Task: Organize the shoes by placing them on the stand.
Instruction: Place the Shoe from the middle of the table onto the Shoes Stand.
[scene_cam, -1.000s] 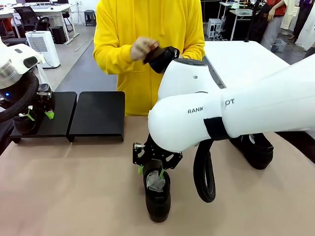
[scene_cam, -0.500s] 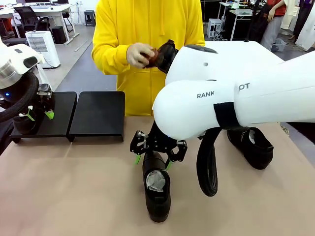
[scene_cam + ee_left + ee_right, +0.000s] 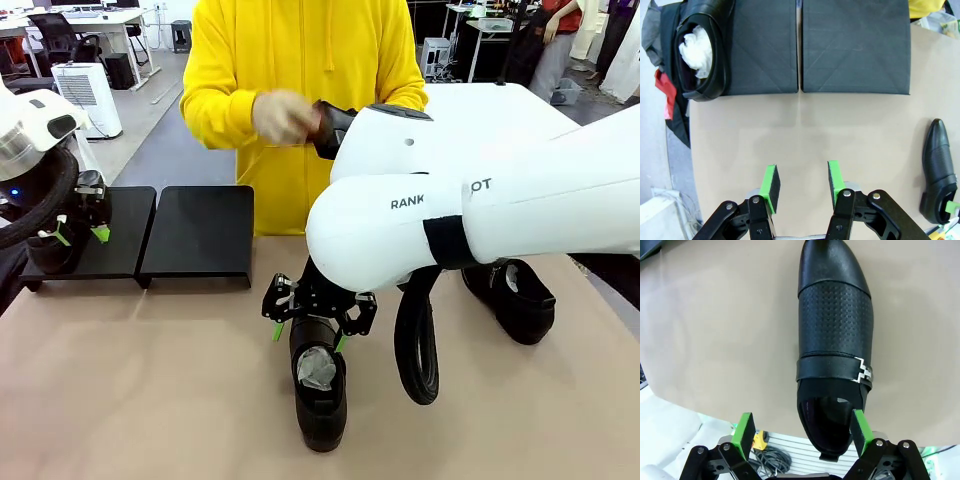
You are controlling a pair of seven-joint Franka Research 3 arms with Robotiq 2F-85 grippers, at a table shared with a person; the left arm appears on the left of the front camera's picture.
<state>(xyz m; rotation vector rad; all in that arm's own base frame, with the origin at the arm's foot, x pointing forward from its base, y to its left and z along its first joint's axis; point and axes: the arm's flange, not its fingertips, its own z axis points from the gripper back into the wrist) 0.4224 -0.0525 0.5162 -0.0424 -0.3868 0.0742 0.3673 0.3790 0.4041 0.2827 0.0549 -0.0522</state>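
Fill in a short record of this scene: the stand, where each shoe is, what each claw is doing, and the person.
stand: two black platforms side by side
on stand: paper-stuffed shoe, along the left platform's outer edge
on table: buckled shoe in the middle; second shoe to the right
left claw: open, empty, over bare table before the stand
right claw: open, astride the buckled shoe's heel
person: hand on a black shoe held at chest height
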